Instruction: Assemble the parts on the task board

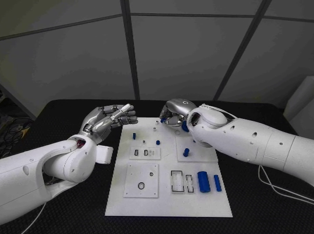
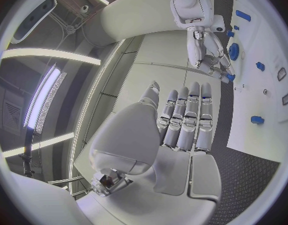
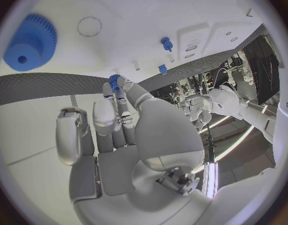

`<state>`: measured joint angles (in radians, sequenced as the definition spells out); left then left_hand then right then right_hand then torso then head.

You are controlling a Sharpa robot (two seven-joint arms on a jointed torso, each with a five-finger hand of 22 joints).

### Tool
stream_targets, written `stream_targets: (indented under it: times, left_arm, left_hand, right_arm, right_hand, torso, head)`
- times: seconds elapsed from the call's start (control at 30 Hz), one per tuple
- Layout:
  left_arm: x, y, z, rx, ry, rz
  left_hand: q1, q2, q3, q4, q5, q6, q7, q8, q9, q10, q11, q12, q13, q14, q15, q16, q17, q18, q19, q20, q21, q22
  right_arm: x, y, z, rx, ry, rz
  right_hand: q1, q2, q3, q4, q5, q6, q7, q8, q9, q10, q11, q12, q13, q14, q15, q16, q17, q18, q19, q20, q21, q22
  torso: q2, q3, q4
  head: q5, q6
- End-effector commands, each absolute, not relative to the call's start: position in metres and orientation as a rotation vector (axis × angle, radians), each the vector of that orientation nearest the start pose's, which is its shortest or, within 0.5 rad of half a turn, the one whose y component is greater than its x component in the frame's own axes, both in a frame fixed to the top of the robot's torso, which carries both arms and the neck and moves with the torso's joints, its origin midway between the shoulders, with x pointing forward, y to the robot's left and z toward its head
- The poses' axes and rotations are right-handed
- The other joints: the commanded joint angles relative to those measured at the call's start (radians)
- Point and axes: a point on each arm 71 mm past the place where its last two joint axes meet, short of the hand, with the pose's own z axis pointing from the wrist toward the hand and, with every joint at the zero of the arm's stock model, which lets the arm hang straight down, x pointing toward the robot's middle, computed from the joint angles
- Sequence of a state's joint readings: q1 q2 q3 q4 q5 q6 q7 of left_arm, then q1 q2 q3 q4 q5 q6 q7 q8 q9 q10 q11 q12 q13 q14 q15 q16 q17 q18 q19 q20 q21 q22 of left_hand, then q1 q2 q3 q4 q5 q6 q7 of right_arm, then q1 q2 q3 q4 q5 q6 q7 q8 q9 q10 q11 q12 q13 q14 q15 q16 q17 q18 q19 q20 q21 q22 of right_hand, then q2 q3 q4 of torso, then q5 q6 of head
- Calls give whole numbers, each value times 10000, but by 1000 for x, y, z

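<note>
Right hand (image 3: 116,122) pinched a small blue part (image 3: 114,80) at its fingertips above the board (image 1: 168,197); left hand (image 1: 112,118) was open, empty; the shallow pinch risked dropping the part.

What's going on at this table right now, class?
A two-armed robot is working over a white task board that carries small blue parts. Its right hand is at the far end of the board, pinching a small blue part at its fingertips. Its left hand is beside the board's far left corner, holding nothing. Two blue cylinders lie near the board's front right.
</note>
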<state>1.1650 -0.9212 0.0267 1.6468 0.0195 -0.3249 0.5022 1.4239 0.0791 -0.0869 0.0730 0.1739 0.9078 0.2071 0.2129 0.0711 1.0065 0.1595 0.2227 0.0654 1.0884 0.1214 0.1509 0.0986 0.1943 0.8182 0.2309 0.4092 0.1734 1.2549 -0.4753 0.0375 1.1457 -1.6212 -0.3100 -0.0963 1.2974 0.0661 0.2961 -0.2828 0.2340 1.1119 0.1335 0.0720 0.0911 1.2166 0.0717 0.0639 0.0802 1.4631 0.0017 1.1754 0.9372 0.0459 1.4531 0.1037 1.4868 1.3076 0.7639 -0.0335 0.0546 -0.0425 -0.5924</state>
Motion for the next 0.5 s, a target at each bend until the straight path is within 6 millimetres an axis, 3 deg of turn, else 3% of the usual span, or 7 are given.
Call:
stream_targets:
  times: [0.03, 0.27, 0.5]
  left_arm:
    - [468, 212, -151, -10778, 12784, -16873]
    - [467, 212, -150, -10768, 12807, -16911]
    - [466, 212, -149, -10763, 12812, -16909]
  left_hand:
    - [-79, 32, -82, 5, 45, 35, 6, -51, -10, 57, -11, -66, -11, -15, 24, -33, -9, -129, 15, 16, 0, -9]
    - [-79, 32, -82, 5, 45, 35, 6, -51, -10, 57, -11, -66, -11, -15, 24, -33, -9, -129, 15, 16, 0, -9]
    - [-100, 34, -105, 2, 35, 47, 7, -63, -10, 70, -9, -85, -9, -21, 30, -62, -12, -130, 5, 21, -12, -21]
  right_arm:
    - [560, -108, -142, -2958, 14598, 5838]
    - [564, -103, -144, -2990, 14581, 5708]
    - [565, -101, -145, -3170, 14616, 5514]
  right_hand:
    - [-6, -72, 62, 0, 61, 74, 20, 3, 13, 83, 15, 4, 6, 150, -67, 66, 7, -66, 48, 12, 28, 759]
    - [-33, -79, 78, 14, 71, 77, 19, -4, 18, 74, 18, -4, 2, 149, -65, 79, 17, -66, 49, 11, 31, 764]
    - [-65, -103, 94, 23, 76, 70, 20, -19, 20, 59, 21, -14, -3, 145, -63, 87, 14, -66, 44, 11, 32, 762]
  torso:
    - [57, -37, 71]
    - [110, -81, 126]
    - [136, -83, 116]
  head:
    - [-33, 21]
    - [-57, 36]
    - [-18, 15]
